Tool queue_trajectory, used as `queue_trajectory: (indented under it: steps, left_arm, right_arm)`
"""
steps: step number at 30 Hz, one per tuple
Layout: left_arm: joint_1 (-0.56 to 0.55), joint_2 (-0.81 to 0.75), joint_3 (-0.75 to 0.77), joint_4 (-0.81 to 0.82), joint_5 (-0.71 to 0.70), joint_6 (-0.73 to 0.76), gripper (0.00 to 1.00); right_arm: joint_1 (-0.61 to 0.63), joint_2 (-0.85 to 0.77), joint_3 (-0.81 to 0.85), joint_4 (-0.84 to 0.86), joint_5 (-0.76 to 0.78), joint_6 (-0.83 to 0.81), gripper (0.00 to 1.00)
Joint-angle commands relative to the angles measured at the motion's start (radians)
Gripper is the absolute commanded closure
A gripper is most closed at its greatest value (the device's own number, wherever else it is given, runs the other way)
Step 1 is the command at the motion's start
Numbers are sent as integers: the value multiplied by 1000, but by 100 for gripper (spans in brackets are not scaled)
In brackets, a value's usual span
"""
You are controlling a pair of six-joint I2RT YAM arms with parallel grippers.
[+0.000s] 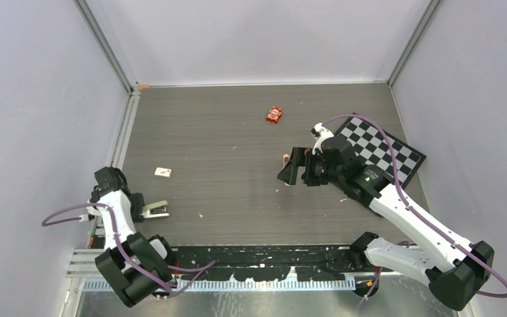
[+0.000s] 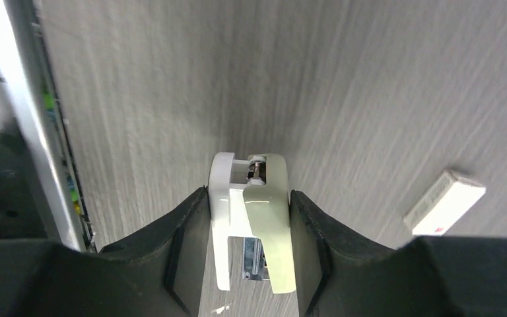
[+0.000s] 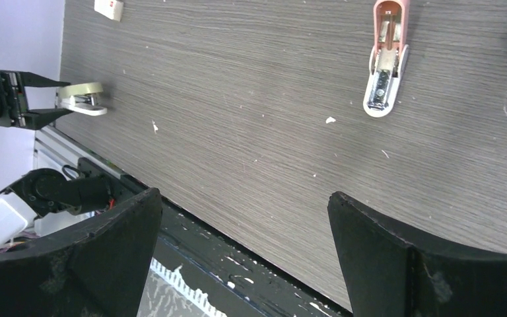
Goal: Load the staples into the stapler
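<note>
The slim olive-grey stapler point(image 2: 270, 218) sits between the fingers of my left gripper point(image 2: 247, 198), which is shut on it; its pale metal channel point(image 2: 256, 259) shows inside. From above, the stapler point(image 1: 157, 210) sticks out to the right of the left gripper point(image 1: 144, 209) near the table's front left. It also shows in the right wrist view point(image 3: 82, 99). My right gripper point(image 1: 290, 166) is open and empty over the table's middle right; it also shows in the right wrist view point(image 3: 244, 198). No loose staples are in view.
A pink-and-white piece point(image 3: 384, 59) lies by the right gripper. A small white-and-red box point(image 1: 163, 172) lies beyond the stapler and shows in the left wrist view point(image 2: 444, 203). A red packet point(image 1: 274, 115) lies at the back. A checkerboard point(image 1: 386, 150) lies at the right.
</note>
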Motion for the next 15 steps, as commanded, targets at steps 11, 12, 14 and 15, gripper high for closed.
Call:
queue_trajectory:
  steps: [11,12,14,15]
  left_arm:
    - [-372,-99,-65,309,417,178,80]
    - [-412,-106,-73,336,429,171,80]
    - [-489,-112,-82,382,455,154,80]
    - [-531,-112,-84,408,468,146,80]
  right_arm:
    - [26,67,-75,273,-134,174,8]
    - [35,82,-74,289,-134,182,10]
    - [61,111,-66,315,-132,196,13]
    - [76,126,-60,330,-129,202,15]
